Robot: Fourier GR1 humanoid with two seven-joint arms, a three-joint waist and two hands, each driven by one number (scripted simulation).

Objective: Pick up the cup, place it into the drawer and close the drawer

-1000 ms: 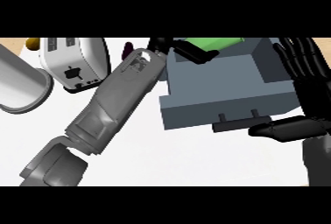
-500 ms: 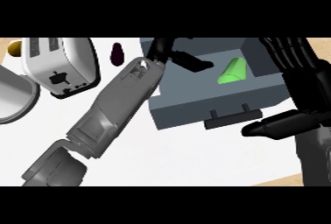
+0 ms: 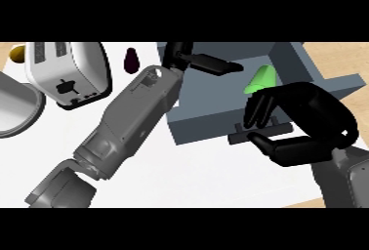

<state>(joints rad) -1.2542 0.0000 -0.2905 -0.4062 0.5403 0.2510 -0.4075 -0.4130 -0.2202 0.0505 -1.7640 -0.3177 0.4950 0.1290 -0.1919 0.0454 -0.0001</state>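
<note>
The green cup (image 3: 261,79) lies on its side inside the open grey drawer (image 3: 209,124), toward its front right. My left hand (image 3: 193,59) hovers over the drawer's back left corner, open, and it is apart from the cup. A long grey forearm runs from it down to the lower left. At the drawer's front, my right hand (image 3: 311,122) curls its fingers over the dark drawer handle (image 3: 276,130) with the thumb under it.
A white toaster (image 3: 65,73) stands at the upper left, with a dark purple object (image 3: 132,59) just right of it. A grey round vessel (image 3: 16,112) sits at the left edge. The white counter (image 3: 216,171) extends in front of the drawer.
The cup left my left hand and now lies in the drawer. My right hand swung from the drawer's right side to its front and curled round the handle.
</note>
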